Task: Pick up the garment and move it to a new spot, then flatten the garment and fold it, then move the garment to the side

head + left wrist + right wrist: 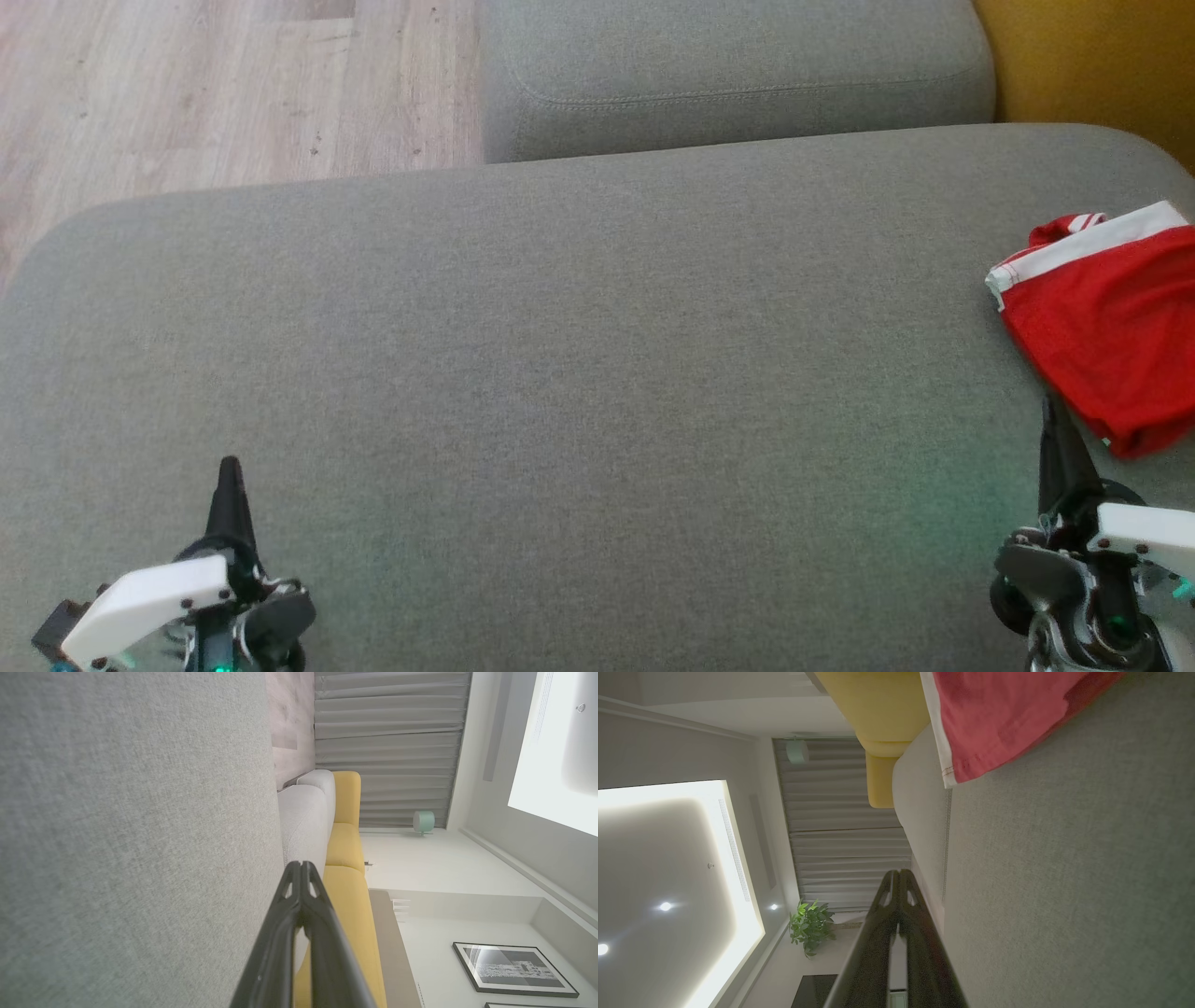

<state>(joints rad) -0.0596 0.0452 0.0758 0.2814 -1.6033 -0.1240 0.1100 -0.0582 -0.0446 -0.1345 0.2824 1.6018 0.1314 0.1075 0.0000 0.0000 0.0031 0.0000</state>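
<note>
The garment [1111, 336] is red with a white band and striped trim, folded into a compact bundle at the far right of the grey cushion [579, 373]. In the right wrist view the garment [999, 723] lies ahead of the fingers, apart from them. My right gripper [1053, 439] is shut and empty, its tips just short of the garment's near edge. My left gripper [229, 476] is shut and empty at the lower left, far from the garment. The left wrist view shows its fingertips [301, 868] pressed together over bare cushion, and the right fingertips [899, 876] meet as well.
A second grey cushion [738, 75] lies beyond the main one. Wooden floor [205, 84] is at the upper left, and a yellow sofa part [1092, 65] at the upper right. Wide bare cushion lies between the grippers.
</note>
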